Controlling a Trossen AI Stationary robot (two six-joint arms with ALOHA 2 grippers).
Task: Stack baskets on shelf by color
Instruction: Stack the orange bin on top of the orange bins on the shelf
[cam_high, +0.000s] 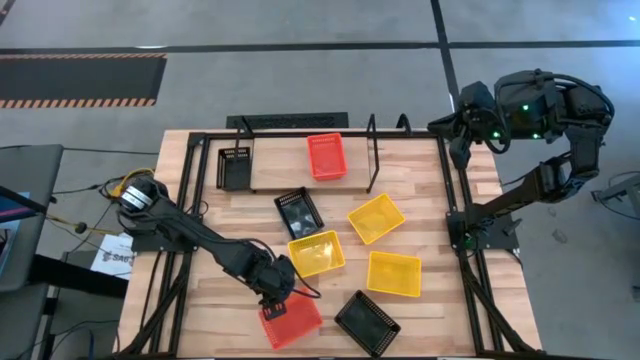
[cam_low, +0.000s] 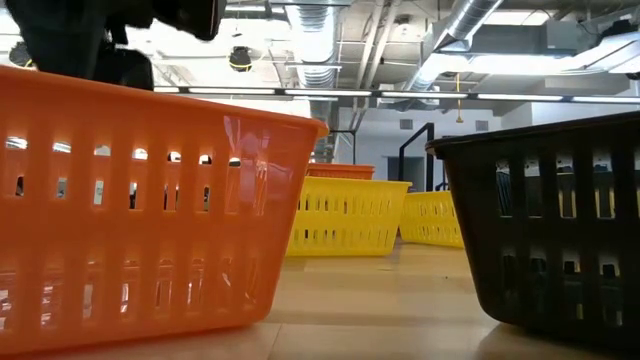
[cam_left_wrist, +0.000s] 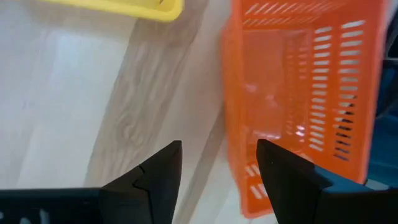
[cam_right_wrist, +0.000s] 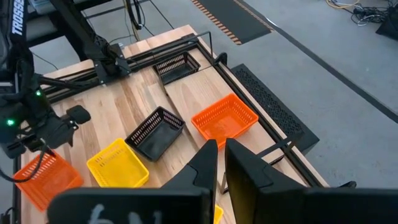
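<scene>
Left hand hung with its fingers about half open just over the far-left corner of a red-orange mesh-sided plastic basket at the near edge of the plank desk, left of centre; nothing was held. That placing reads as the set-up for a pinch on the basket's wall, since a shallow tray like this is most easily lifted by one side. The right hand waited high off the far-right corner of the desk, its fingers drawn narrow with only a slit between them and nothing in it.

On the light wooden shelf along the far side stood a second red-orange basket, near the middle, and a black mesh basket stood on the desk just left of the shelf. By colour, the near red-orange one probably belonged on top of its twin. Three yellow baskets lay loose mid-desk, with one black basket just beyond them and another at the near edge.

From above, the arm covered the corner it was working. The left wrist view showed what that hid: one finger overlapping the basket's rim, the other over bare wood, so the wall looked roughly lined up between them, though I could not tell whether anything touched. The level view showed only that the red-orange and black near baskets sat flat on the desk.
</scene>
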